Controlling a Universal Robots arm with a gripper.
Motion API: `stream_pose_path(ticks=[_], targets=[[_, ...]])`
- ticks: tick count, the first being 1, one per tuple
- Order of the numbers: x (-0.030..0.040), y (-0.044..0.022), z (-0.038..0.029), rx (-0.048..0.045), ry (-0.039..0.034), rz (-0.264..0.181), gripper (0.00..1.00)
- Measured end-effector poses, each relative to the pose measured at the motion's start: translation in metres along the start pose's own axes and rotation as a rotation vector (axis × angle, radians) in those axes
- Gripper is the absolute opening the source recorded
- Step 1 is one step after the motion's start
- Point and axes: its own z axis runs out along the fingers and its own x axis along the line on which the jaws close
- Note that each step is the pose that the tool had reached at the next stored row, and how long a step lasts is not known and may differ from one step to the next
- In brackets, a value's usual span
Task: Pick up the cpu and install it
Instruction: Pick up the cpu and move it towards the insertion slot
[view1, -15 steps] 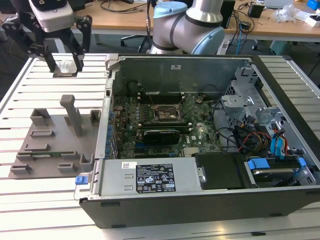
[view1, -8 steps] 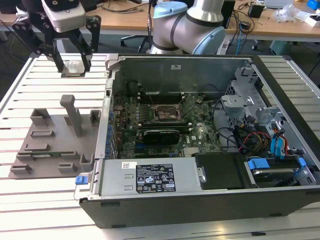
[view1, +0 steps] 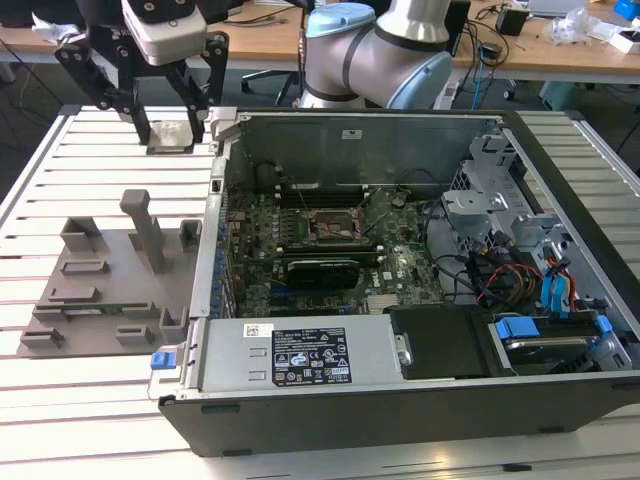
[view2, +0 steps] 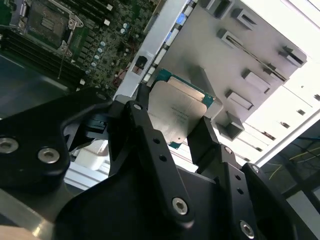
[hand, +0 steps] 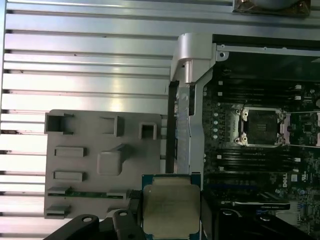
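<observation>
Silvery cpu (hand: 171, 207) in black tool (view2: 174, 110), beside open case (view1: 400, 120) with motherboard (view1: 255, 225).

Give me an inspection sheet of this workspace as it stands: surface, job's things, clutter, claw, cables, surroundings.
Surface: slatted metal table, carrying an open computer case.
Job's things: cpu held above the table; socket on the board inside the case looks empty.
Clutter: grey holder plate with upright posts, on the table at the exterior view's left of the case.
Claw: claw shut on the cpu, gripping two opposite edges.
Cables: red, black and blue wires bundled inside the case, at the exterior view's right.
Surroundings: wooden desks with loose items behind the table.
</observation>
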Motion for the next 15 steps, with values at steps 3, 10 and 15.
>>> stream_pose_path(ticks=[3, 10, 15], targets=[[-0.0053, -0.0001, 0.0001, 0.0, 0.0, 0.0, 0.55], [-0.0233, -0.0003, 0.0008, 0.0, 0.0, 0.0, 0.55], [-0.0338, -0.0003, 0.0012, 0.0001, 0.0, 0.0, 0.55]])
